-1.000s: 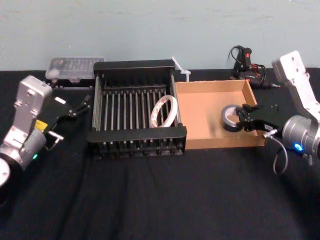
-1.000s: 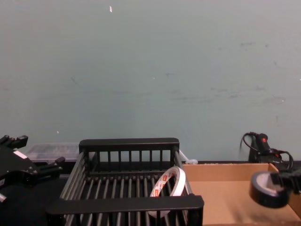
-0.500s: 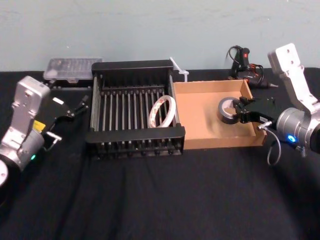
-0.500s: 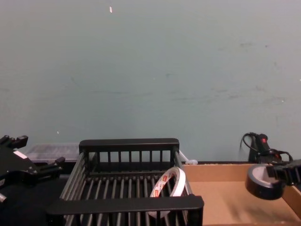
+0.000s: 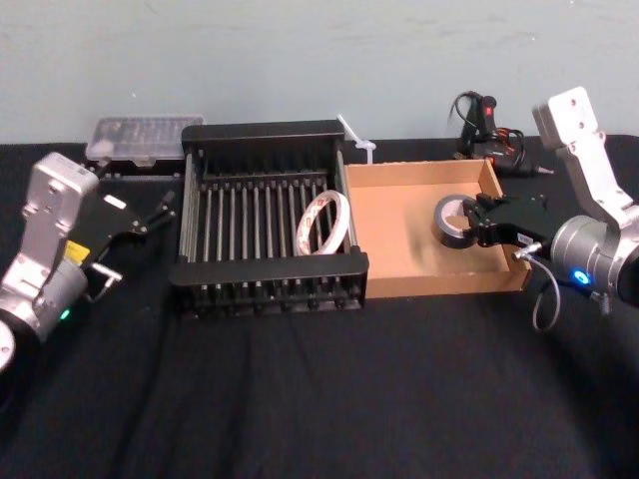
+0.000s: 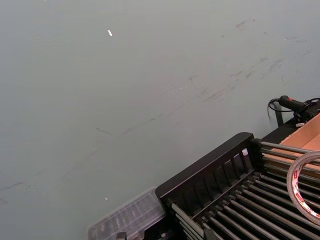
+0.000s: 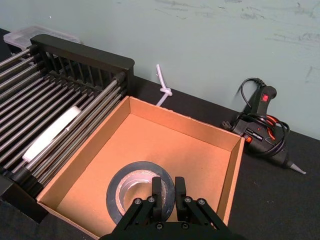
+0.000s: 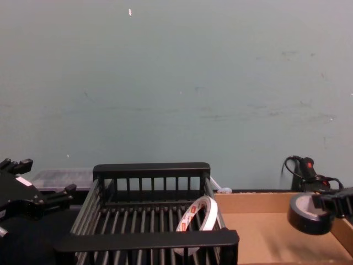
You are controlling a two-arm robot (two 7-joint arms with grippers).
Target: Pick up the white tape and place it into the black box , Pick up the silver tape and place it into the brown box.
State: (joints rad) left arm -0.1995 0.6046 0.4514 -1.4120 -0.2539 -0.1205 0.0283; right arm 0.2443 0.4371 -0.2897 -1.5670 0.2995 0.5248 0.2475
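Silver tape [image 5: 454, 220] hangs just above brown box [image 5: 419, 172] floor, near its right wall; right gripper [image 5: 477, 228] fingers pinch roll's wall. White tape [image 5: 324, 224] already on edge inside black box [image 5: 265, 131]. Step in hand: final placing. Next: spread fingers to let roll drop, withdraw clear of cardboard wall. Left gripper [image 5: 155, 212] parked left of black box, fingers spread. Glue gun [image 5: 489, 120] behind brown box, not obstructing.
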